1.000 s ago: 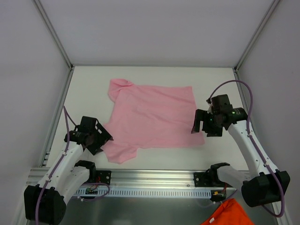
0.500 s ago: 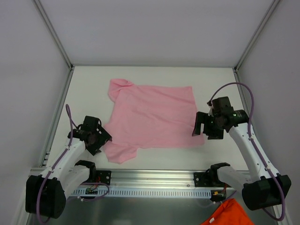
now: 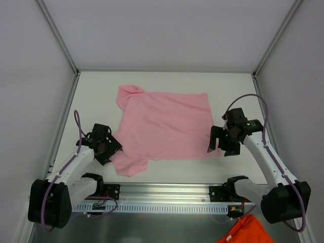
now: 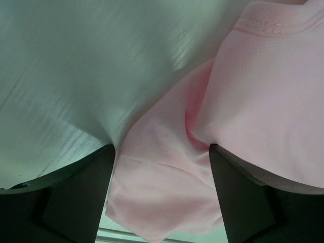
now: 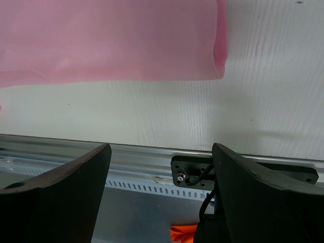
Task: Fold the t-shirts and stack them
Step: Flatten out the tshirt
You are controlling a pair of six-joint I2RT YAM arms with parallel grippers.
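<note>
Left gripper (image 3: 107, 147): fingers released and spread wide, nothing pinched. It sits at the near-left edge of the t-shirt (image 3: 164, 126), where the near sleeve (image 3: 129, 164) meets the body. In the left wrist view the wrinkled sleeve fabric lies between the two fingers and just under them.

T-shirt: flat on the white table (image 3: 233, 86), between the two grippers. Its long axis runs left to right, with sleeves and neck at the left end and hem at the right. The far sleeve is slightly bunched.

Right gripper (image 3: 218, 143): fingers also released, holding nothing. It hovers by the shirt's near-right hem corner (image 5: 218, 50). In the right wrist view that corner lies just ahead of the fingers, with bare table under them.

Judgement: each arm is nearest its own end of the shirt. The fabric looks thin and is likely to drag. Bare table on the shirt's far side gives room. A metal rail (image 3: 167, 190) runs along its near side.
</note>
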